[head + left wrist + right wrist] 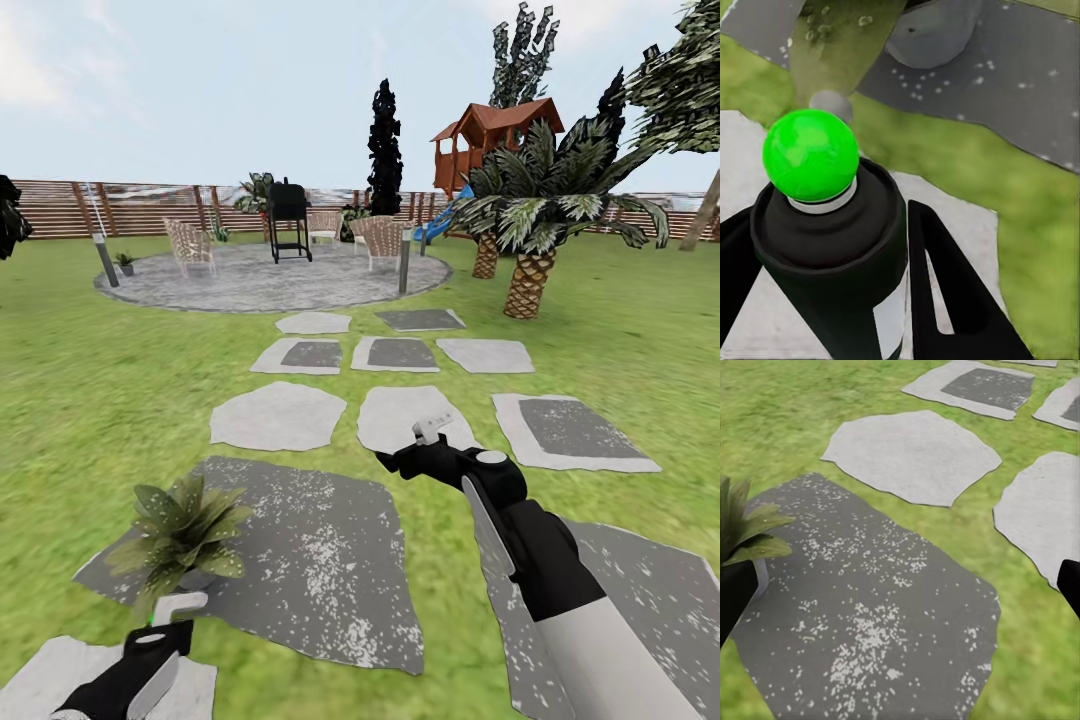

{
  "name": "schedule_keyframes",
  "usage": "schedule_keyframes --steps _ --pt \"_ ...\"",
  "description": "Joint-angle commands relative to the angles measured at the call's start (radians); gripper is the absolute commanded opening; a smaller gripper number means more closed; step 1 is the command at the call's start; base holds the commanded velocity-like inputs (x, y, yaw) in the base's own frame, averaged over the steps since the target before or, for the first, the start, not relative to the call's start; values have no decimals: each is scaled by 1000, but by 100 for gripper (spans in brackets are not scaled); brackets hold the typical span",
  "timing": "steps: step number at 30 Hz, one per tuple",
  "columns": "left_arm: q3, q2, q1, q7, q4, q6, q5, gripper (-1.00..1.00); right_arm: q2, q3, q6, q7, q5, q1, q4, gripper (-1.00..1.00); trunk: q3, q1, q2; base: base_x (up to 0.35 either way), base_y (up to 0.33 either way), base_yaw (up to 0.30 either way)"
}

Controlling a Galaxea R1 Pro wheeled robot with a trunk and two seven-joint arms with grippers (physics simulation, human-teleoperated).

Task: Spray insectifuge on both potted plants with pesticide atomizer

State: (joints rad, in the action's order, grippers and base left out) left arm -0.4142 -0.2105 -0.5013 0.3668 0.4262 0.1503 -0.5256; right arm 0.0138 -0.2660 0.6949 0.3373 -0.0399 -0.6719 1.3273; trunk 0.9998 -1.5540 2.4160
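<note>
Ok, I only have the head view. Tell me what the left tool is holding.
Observer: In the left wrist view, the left tool grips the pesticide atomizer, a dark bottle with a bright green ball tip.
Operator: Say what lies beyond that tip.
Observer: A grey pot standing on the dark paving slab, across a strip of grass.
Operator: Now report the right tool.
Observer: In the right wrist view, the right tool has its fingers wide apart with nothing between them. Pointed green leaves show beside one finger.

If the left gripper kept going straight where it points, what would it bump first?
Probably the potted plant: the left gripper, shut on the pesticide atomizer, points toward its grey pot, though depth is unclear.
</note>
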Motion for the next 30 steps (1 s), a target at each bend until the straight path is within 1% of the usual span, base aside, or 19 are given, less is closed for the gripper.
schedule_keyframes --steps 1,3,6,7,8,10,11,12,13,14,17,18,19,21,23,24,28,30 --pt "0 0 -1 -2 -2 24 -1 -100 0 0 0 0 0 0 0 100 0 0 0 0 0 0" --pt "1 0 -3 -4 -9 55 -5 -100 1 0 0 0 0 0 1 100 0 0 0 0 0 0" --pt "2 -1 -3 -5 -39 67 -7 -100 4 1 0 0 -1 1 9 100 0 0 0 0 0 0" --pt "4 -6 -4 -6 -36 70 -8 -100 5 1 0 0 -1 1 12 100 0 0 0 0 0 0" --pt "6 -5 -13 0 -33 86 -9 -100 5 1 0 0 -1 3 13 100 0 0 0 0 0 0" --pt "7 -2 -26 12 -22 143 -11 -100 5 1 0 0 -1 5 13 100 0 0 0 0 0 0" --pt "15 -2 -29 47 11 164 -12 -100 5 1 0 0 -1 6 13 100 0 0 0 0 0 0" --pt "61 -1 -30 117 63 176 -16 -100 5 1 0 0 -1 7 13 100 0 0 0 0 0 0" --pt "101 3 -31 162 88 181 -18 -100 5 1 0 0 -1 7 13 100 3 -4 7 0 0 0" --pt "115 13 -31 188 94 182 -17 -100 5 1 0 0 -1 8 13 100 6 -8 14 0 0 0" --pt "129 36 -31 238 92 175 -11 -100 5 1 0 0 -1 8 13 100 16 -19 35 0 0 0" --pt "130 39 -31 263 91 168 -10 -100 5 0 0 0 -1 8 13 100 19 -23 42 0 0 0" --pt "130 38 -31 268 88 160 -9 -100 5 0 0 0 -1 8 13 100 22 -27 49 0 0 0" --pt "130 35 -31 260 75 156 -7 -100 5 1 0 0 0 8 13 100 28 -34 63 0 0 0" --pt "130 30 -31 235 63 154 -6 -100 5 1 0 0 0 8 13 100 34 -42 77 0 0 0" --pt "130 28 -31 212 60 154 -7 -100 5 1 0 0 0 8 13 100 38 -46 84 0 0 0" --pt "130 26 -31 168 59 155 -5 -100 5 1 0 0 0 8 13 100 53 -48 85 0 0 0" --pt "127 19 -30 123 68 150 -4 -100 5 1 0 0 0 8 13 100 53 -48 85 0 0 0"
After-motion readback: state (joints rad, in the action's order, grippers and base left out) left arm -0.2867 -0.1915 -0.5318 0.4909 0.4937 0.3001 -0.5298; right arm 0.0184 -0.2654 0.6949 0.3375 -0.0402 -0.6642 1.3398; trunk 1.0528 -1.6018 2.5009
